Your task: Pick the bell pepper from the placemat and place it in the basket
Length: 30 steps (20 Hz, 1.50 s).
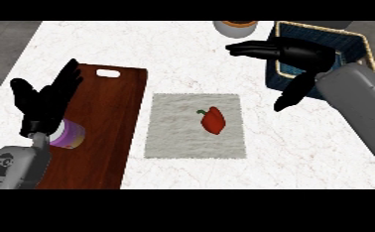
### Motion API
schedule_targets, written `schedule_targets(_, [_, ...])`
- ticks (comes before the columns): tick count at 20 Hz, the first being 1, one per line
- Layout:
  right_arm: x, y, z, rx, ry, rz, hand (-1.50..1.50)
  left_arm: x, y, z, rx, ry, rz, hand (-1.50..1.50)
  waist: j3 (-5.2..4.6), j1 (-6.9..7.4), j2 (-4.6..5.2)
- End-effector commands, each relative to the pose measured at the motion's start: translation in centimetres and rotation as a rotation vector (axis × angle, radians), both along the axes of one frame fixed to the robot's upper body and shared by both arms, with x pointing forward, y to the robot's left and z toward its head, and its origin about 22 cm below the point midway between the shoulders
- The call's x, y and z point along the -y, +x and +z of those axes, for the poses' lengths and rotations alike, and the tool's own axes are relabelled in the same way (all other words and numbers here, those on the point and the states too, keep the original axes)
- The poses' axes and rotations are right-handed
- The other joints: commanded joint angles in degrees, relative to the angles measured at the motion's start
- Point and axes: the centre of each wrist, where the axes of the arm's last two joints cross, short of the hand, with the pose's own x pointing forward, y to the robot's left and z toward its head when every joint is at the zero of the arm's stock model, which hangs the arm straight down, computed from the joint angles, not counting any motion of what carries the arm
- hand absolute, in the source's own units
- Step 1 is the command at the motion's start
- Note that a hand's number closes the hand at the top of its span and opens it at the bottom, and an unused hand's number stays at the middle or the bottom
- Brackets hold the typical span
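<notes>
The red bell pepper [213, 121] lies on the grey placemat [176, 142] at frame centre, well apart from both hands. The right hand [300, 57], upper right over the basket [355, 40], has its fingers spread and holds nothing; the pepper lies below-left of them. The left hand [40, 109] rests at the left edge, fingers up and released, over the wooden board [110, 127].

Pepper [213, 121] on mat [168, 142] at mid tabletop [183, 52], board [110, 127] left of mat, basket [351, 40] far right behind.
</notes>
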Motion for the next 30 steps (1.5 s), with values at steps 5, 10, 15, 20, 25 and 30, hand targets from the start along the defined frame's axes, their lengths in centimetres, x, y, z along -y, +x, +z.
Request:
schedule_targets(5, [-4.2, -0.1, -7.6, -0.098, 0.108, 0.118, -1.50, -0.4, 0.9, -0.2, 0.007, 0.001, 0.021, 0.00, -0.04, -0.38, 0.00])
schedule_targets(10, [-7.6, -0.9, -10.6, -0.176, 0.149, 0.139, -1.50, -0.5, 1.1, 0.0, 0.008, -0.015, 0.025, 0.00, -0.05, -0.54, -0.07])
schedule_targets(15, [-8.1, -0.9, -12.6, -0.123, 0.010, 0.121, -1.50, -0.4, -0.5, -0.5, -0.007, -0.011, 0.021, 0.00, -0.04, -0.42, -0.25])
schedule_targets(20, [-8.0, -0.4, -13.5, -0.106, -0.049, 0.133, -1.50, 0.8, -0.9, -0.5, 0.000, -0.003, 0.014, 0.00, -0.04, -0.57, -0.31])
schedule_targets(25, [-9.2, -0.1, -13.9, -0.099, -0.064, 0.142, -1.50, 0.2, -0.4, 1.2, -0.010, 0.008, 0.016, 0.00, -0.03, -0.66, -0.38])
schedule_targets(30, [-7.0, 0.6, -13.6, -0.114, -0.058, 0.179, -1.50, -0.9, 1.0, -0.3, -0.021, -0.008, 0.037, 0.00, -0.06, -1.17, -0.26])
